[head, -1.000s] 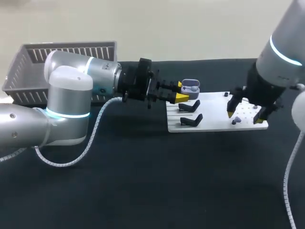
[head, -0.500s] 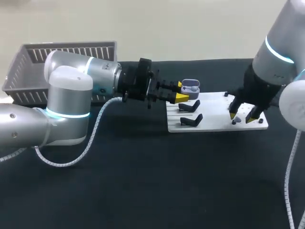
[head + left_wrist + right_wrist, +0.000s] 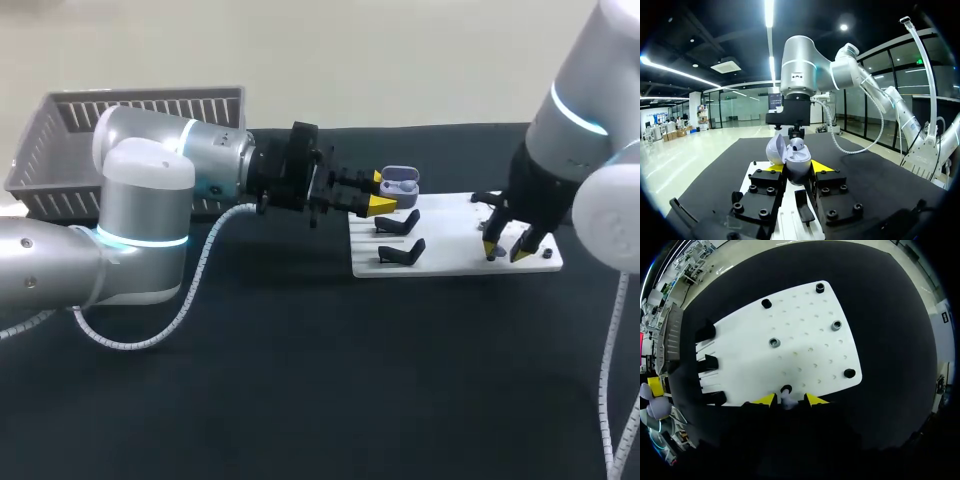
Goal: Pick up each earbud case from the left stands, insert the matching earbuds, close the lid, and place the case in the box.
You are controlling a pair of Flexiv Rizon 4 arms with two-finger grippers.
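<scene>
Horizontally, left gripper [image 3: 381,193] clasps earbud case [image 3: 402,183]; right gripper [image 3: 504,250] points down

COUNTER UNDER STUDIO LIGHT: A counter [image 3: 300,400] covered in matte black fills the scene under even overhead light (a soft sheen, only faint shadows), its far edge running straight across against a pale, plain surface; the cover lies flat and smooth.

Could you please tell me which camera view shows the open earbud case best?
The left wrist view: the earbud case sits close, lid open, in the left gripper. Head view shows it small; right wrist view, barely.
</scene>
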